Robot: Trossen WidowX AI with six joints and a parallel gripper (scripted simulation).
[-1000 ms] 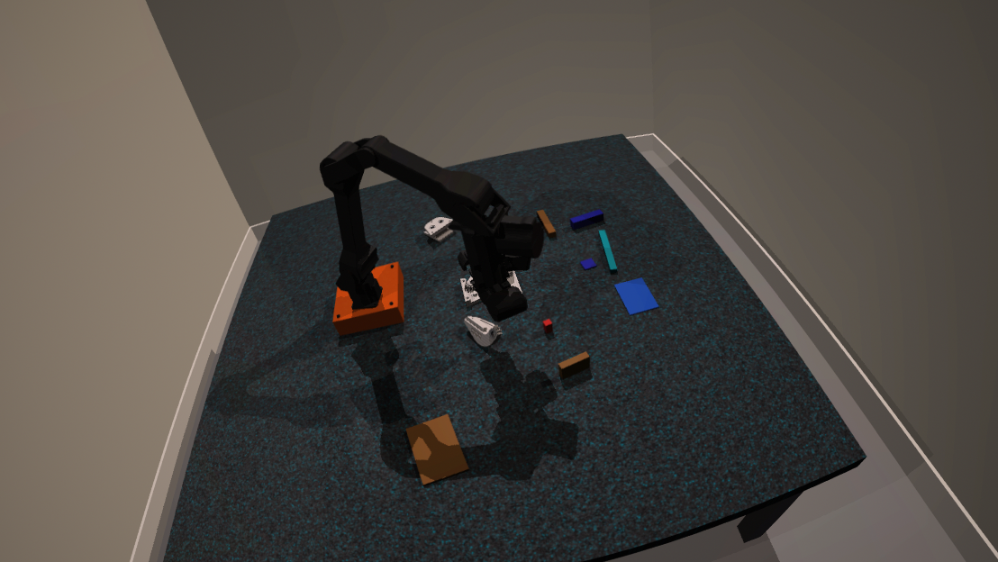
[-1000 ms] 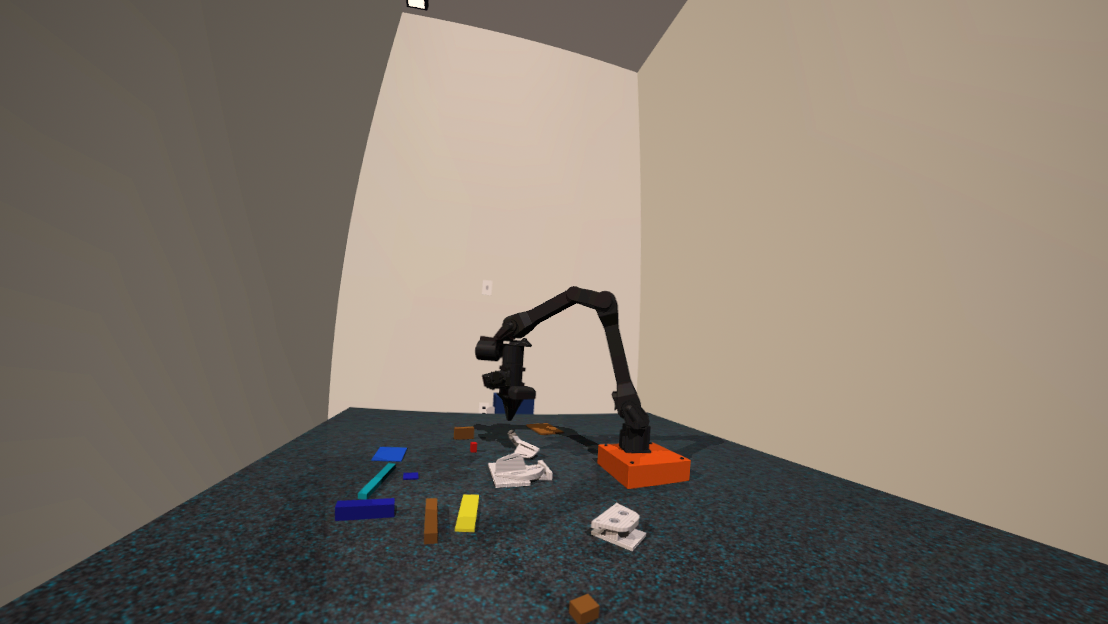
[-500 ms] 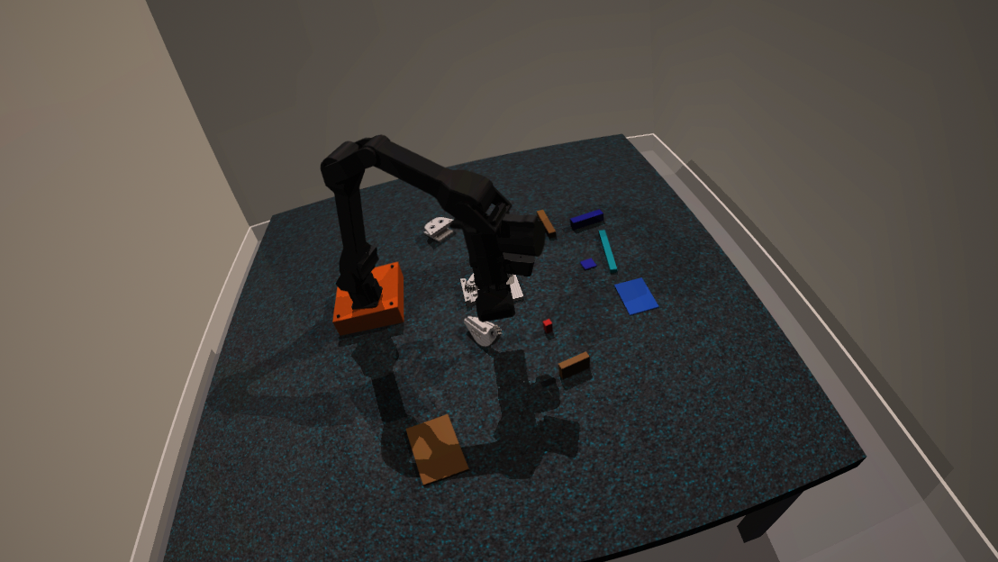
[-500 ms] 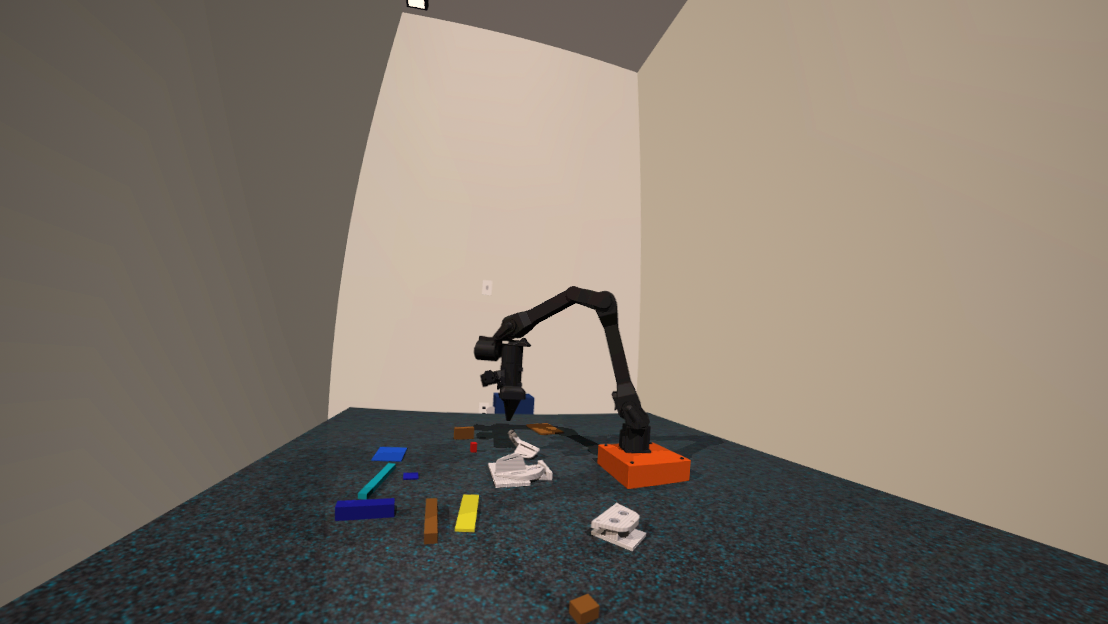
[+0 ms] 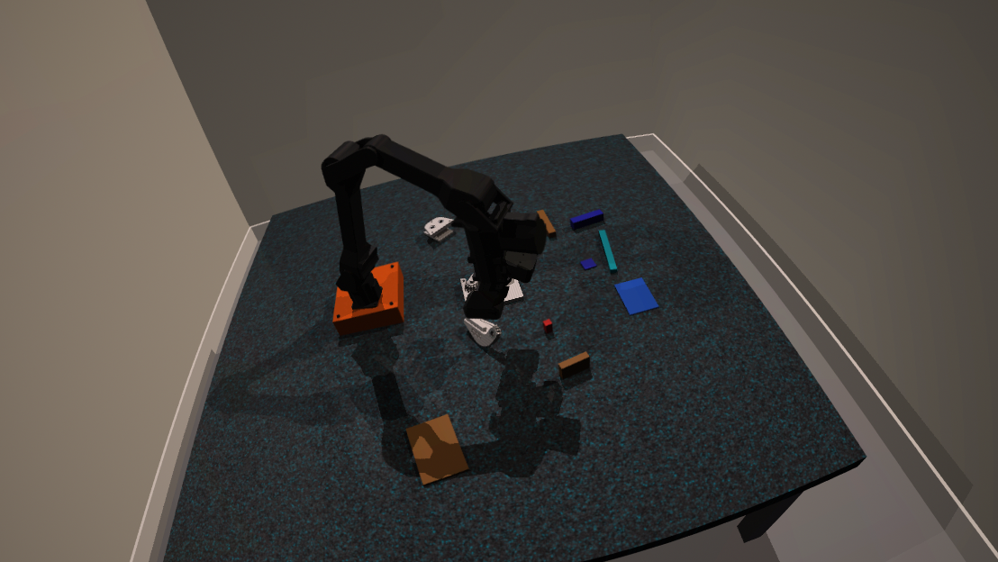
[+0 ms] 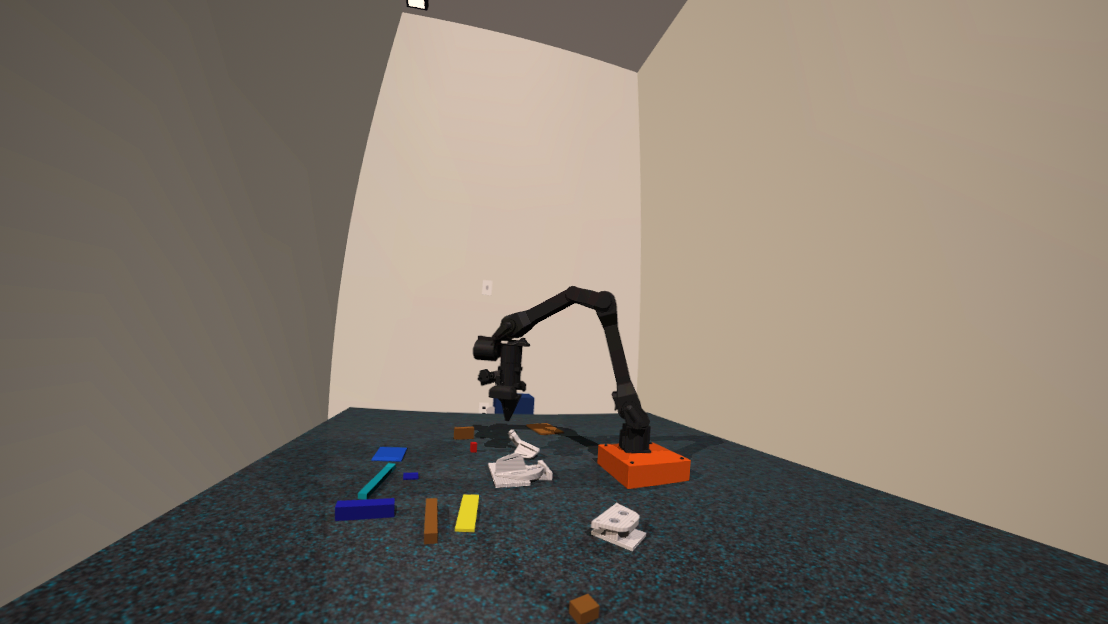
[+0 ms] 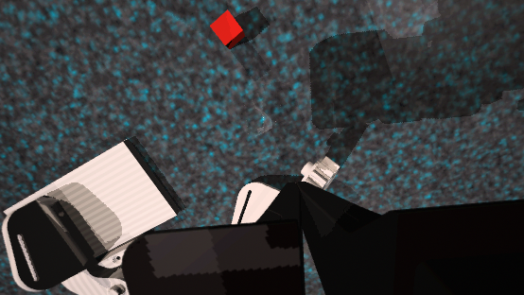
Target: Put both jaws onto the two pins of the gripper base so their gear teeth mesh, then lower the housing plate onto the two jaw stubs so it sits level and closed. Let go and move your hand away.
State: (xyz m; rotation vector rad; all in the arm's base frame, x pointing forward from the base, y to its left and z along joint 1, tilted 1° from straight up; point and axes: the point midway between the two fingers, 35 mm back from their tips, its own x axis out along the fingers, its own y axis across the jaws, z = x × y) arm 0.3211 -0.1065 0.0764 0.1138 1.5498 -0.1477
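Observation:
My black gripper (image 5: pixel 491 312) (image 6: pixel 507 418) (image 7: pixel 301 183) points down, shut and empty, above the gear end of a loose white jaw (image 5: pixel 482 331) (image 6: pixel 527 447) (image 7: pixel 255 199). That jaw lies on the table beside the white gripper base (image 5: pixel 515 290) (image 6: pixel 509 482) (image 7: pixel 142 189). The other jaw (image 6: pixel 538 471) (image 7: pixel 87 283) is at the base; whether it is seated on its pin I cannot tell. The arm hides much of the base in the top view. The white housing plate (image 5: pixel 438 225) (image 6: pixel 617 517) lies apart, its two holes facing up.
A red cube (image 5: pixel 547 325) (image 6: pixel 473 447) (image 7: pixel 227 28) and a brown block (image 5: pixel 574 364) (image 6: pixel 463 432) are near the loose jaw. Blue (image 5: pixel 636 295), teal (image 5: pixel 607 250) and yellow (image 6: pixel 467 513) pieces lie beyond the base. The orange robot mount (image 5: pixel 368 321) (image 6: pixel 659 471) stands at one side.

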